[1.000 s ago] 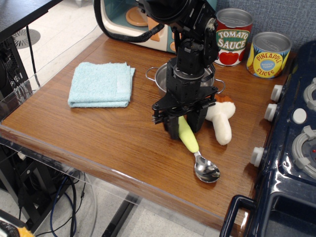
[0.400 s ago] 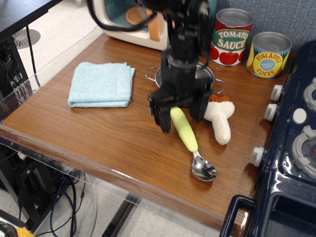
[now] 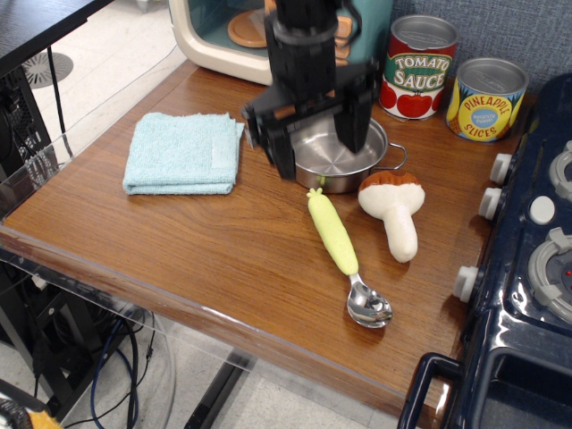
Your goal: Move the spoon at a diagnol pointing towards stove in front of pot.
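The spoon [image 3: 343, 255] lies on the wooden table in front of the pot, at a diagonal. Its yellow-green handle points up-left and its shiny bowl [image 3: 368, 308] points down-right toward the stove. The steel pot [image 3: 340, 156] sits behind it, partly hidden by my gripper. The dark navy stove [image 3: 527, 268] with white knobs fills the right edge. My black gripper [image 3: 317, 143] hangs above the pot, open and empty, well clear of the spoon.
A white mushroom toy [image 3: 395, 210] lies right of the spoon handle. A folded light blue cloth [image 3: 183, 152] lies at left. Tomato sauce [image 3: 420, 67] and pineapple [image 3: 487, 98] cans stand at the back right, a teal-and-cream microwave [image 3: 232, 36] at the back.
My gripper opened, let go of the spoon handle, and rose up and back over the pot. The spoon stays on the table at its diagonal.
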Controlling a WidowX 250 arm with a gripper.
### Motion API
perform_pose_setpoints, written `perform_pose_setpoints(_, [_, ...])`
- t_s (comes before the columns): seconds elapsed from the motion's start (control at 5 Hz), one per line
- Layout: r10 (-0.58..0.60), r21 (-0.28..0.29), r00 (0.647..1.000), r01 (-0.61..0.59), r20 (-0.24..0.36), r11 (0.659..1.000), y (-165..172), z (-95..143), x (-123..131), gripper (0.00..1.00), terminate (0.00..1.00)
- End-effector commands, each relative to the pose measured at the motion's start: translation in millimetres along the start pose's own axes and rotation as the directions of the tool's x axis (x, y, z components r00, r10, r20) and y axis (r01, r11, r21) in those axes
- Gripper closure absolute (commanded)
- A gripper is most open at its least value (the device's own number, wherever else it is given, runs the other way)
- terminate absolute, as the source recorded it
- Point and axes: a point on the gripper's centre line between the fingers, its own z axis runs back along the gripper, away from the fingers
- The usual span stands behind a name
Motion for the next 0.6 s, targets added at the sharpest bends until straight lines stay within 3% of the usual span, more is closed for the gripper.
perform_pose_setpoints(0.0, [0.0, -0.037, 1.0, 0.001, 0.026, 0.999, 6.7, 17.6, -3.6, 0.0, 0.0])
perform_pose_setpoints(0.2, [0.0, -0.037, 1.0, 0.001, 0.026, 0.999, 6.7, 17.6, -3.6, 0.0, 0.0])
perform_pose_setpoints(0.4, [0.0, -0.037, 1.0, 0.001, 0.026, 0.999, 6.7, 17.6, -3.6, 0.0, 1.0])
